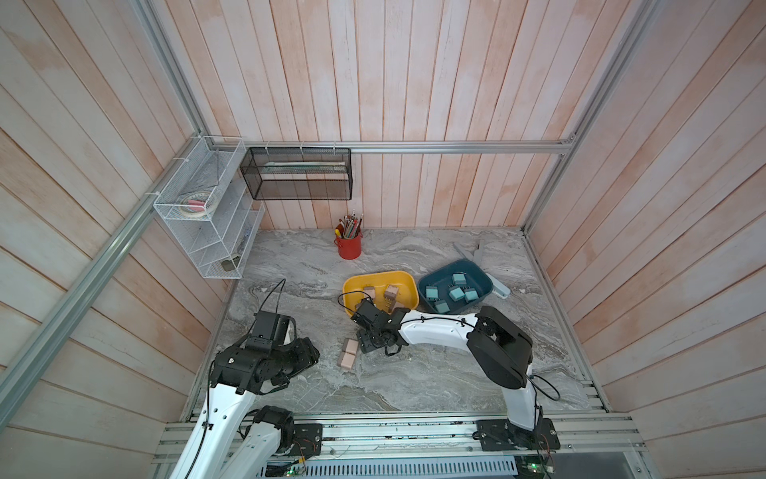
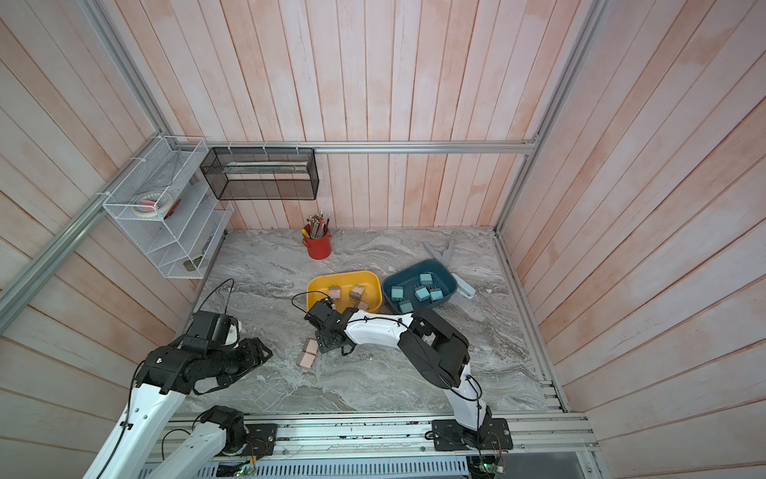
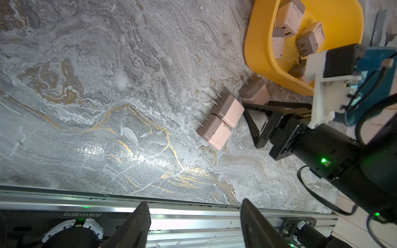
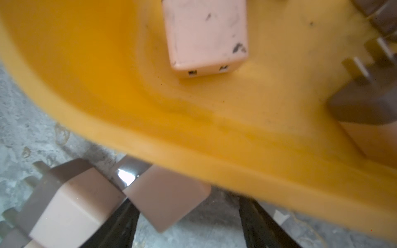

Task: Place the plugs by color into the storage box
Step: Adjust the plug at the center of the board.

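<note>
Right claw, open and empty, has a pink plug just ahead between its tips, beside the yellow bin.

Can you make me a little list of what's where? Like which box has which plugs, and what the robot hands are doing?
yellow box: pink plugs, at least four
blue box: five teal plugs
table: three loose pink plugs, close to the yellow box
right gripper: open, down low by the loose pink plugs
left gripper: open, empty, away from the plugs
red cup: full of pencils, at the back
</note>
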`<state>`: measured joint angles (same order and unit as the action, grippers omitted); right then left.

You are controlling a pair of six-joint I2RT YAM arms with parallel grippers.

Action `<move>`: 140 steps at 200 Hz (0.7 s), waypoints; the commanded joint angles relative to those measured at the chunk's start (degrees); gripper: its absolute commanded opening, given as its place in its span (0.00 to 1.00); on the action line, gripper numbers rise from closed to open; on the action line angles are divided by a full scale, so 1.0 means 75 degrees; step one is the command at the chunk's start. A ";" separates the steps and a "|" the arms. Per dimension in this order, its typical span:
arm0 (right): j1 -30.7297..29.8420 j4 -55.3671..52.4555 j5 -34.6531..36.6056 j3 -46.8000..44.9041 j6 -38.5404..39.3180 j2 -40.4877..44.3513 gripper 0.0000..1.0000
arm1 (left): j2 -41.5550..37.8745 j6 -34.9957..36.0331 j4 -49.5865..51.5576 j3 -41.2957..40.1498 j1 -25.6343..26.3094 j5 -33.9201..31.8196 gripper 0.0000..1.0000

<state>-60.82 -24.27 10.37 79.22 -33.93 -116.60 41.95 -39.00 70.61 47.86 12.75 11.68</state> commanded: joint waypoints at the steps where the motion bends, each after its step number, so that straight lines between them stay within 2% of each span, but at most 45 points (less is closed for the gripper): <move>1: 0.0082 0.0118 -0.0006 0.0019 0.0425 -0.0216 0.76 | -0.0004 0.0090 0.0148 0.0227 -0.0037 -0.0113 0.69; 103: 0.0063 -0.0108 0.0022 0.1058 0.1639 -0.0721 0.77 | -0.0248 0.0091 0.0262 0.0060 -0.0041 -0.0005 0.69; 140: -0.0076 -0.0120 -0.0127 0.1095 0.1769 -0.0697 0.77 | -0.0299 0.0050 0.0279 0.0064 -0.0044 -0.0015 0.69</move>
<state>-60.38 -24.08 10.37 86.48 -22.52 -121.16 40.05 -38.79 71.70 48.01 12.75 11.60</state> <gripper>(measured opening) 0.770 0.692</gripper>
